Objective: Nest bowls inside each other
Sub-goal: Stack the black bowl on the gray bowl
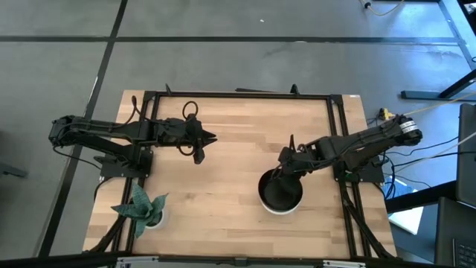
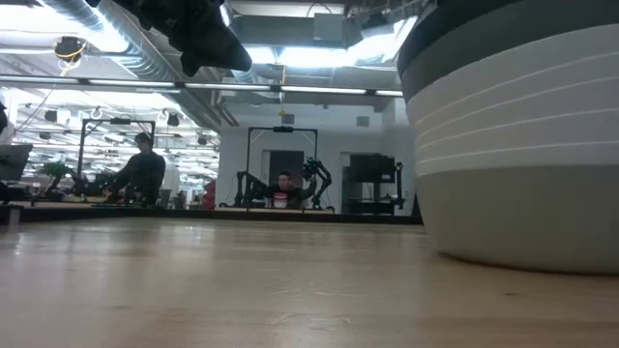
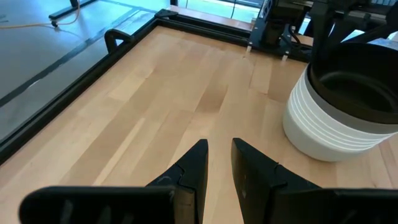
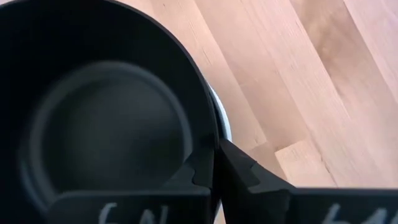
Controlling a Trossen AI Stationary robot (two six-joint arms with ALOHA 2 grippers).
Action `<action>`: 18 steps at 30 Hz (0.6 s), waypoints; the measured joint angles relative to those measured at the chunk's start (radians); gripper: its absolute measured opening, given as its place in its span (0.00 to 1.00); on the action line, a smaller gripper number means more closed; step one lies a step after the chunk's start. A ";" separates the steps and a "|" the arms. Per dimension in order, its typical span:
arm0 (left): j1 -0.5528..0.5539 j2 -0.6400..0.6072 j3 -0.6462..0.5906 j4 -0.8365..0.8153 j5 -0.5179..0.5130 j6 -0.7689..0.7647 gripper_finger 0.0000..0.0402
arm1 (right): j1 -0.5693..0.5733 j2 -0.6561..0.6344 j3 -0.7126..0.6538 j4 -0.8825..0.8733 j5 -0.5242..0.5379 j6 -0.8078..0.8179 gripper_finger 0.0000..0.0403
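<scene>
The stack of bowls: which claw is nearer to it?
Right. The right claw is shut on the rim of the stack of bowls; the left claw hangs apart from it, across the table.

Under me, a pale wood-plank tabletop framed by a dark metal rail. On its right half, toward the near edge, sits the nested stack of bowls: white ones below, grey above them, a black one on top. Over in the near left corner stands a small green potted plant. Between them, bare planks.
</scene>
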 joint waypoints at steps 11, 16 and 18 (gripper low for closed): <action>0.001 0.000 0.000 -0.001 0.000 -0.002 0.17 | 0.000 -0.003 -0.012 0.055 0.011 0.018 0.15; 0.001 0.000 0.000 -0.001 0.000 -0.002 0.17 | 0.000 -0.009 -0.008 0.056 0.021 0.015 0.21; 0.000 0.000 0.000 0.000 0.000 0.000 0.17 | 0.000 -0.013 0.004 0.057 0.023 0.009 0.24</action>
